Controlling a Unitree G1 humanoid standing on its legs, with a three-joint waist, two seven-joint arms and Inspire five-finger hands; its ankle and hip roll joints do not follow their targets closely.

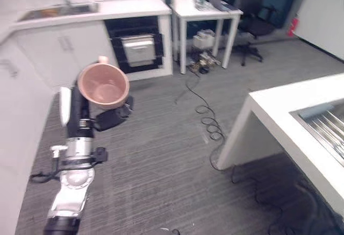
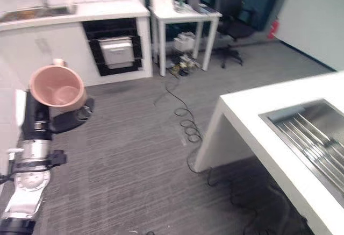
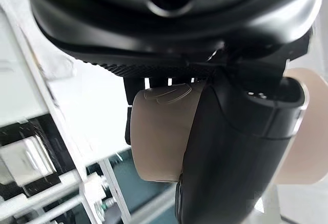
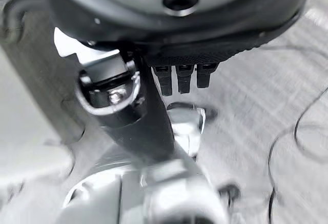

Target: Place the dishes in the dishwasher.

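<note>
Fingers of the left hand (image 1: 80, 118) curled round a pink cup (image 1: 103, 86), held up over grey carpet at left, closed dishwasher (image 1: 138, 49) far behind, right hand (image 4: 177, 78) fingers relaxed.

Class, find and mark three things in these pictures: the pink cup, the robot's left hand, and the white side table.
pink cup (image 1: 103, 86), left eye view, inside of the bowl.
left hand (image 3: 241, 147), left wrist view, on the thumb.
white side table (image 2: 183, 15), right eye view, bare tabletop.

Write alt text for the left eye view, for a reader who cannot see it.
The robot's left hand holds up a pink cup, its opening facing the camera, over grey carpet. Behind it a closed dishwasher sits under a white counter, beside a small white table; a white table with a metal rack stands at right.
</note>
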